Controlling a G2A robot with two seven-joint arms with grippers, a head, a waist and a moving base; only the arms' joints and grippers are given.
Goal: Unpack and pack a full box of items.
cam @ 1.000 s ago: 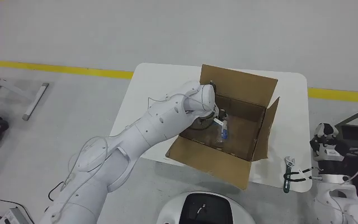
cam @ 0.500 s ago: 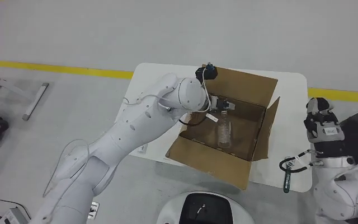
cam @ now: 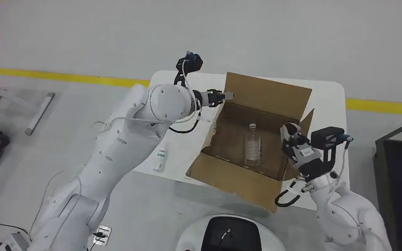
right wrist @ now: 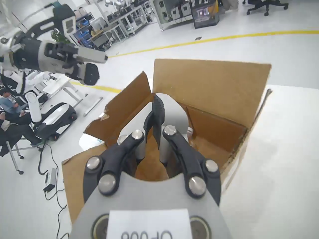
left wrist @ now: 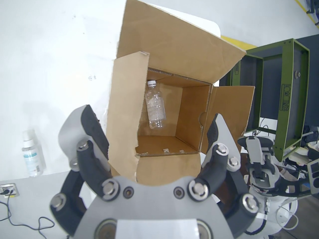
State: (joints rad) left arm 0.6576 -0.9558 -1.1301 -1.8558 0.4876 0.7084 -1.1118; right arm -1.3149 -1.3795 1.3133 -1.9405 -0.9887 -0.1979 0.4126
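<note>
Open cardboard box [cam: 270, 94] on table [cam: 326, 103], clear bottle [cam: 252, 145] lying on its floor, left gripper [cam: 227, 95] above box's left wall, fingers spread and empty, right gripper [right wrist: 157, 108] at right flap, fingers closed on nothing, spray bottle [cam: 161, 158], apparently lying flat, on table beside box.

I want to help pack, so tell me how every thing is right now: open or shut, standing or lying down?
Box: open, flaps up.
Water bottle: lying inside the box, cap on.
Spray bottle: lying on the table, outside the box.
Left gripper: open, holding nothing.
Right gripper: shut, holding nothing.
</note>
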